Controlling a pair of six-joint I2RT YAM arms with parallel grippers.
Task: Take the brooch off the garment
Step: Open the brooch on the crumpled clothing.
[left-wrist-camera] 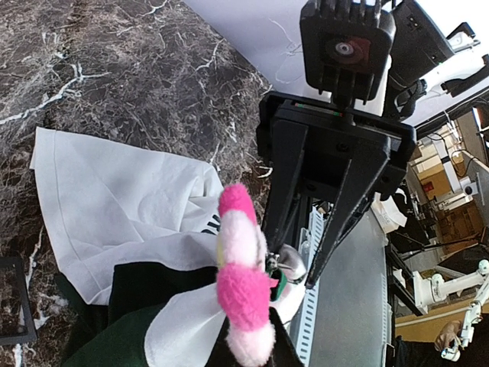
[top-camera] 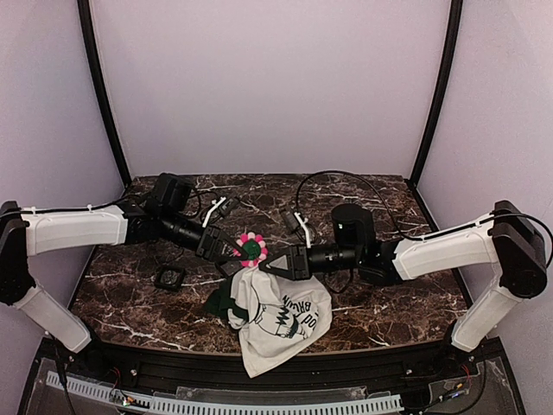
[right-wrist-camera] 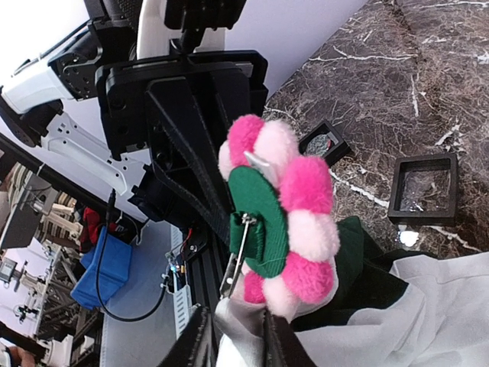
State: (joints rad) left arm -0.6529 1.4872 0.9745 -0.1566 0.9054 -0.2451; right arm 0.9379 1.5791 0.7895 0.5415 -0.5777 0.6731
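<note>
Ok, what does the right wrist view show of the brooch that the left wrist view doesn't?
Right wrist only: the back of the brooch, with its green backing and metal pin seen flat-on. Left wrist only: the brooch edge-on, and the white body of the garment spread on the marble table. Both: pink and white petals, and garment fabric at the jaws of the right gripper, just beneath the brooch.

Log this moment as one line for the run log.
left end effector: shut on flower brooch | right end effector: shut on T-shirt beside brooch | T-shirt: draped onto marble table
</note>
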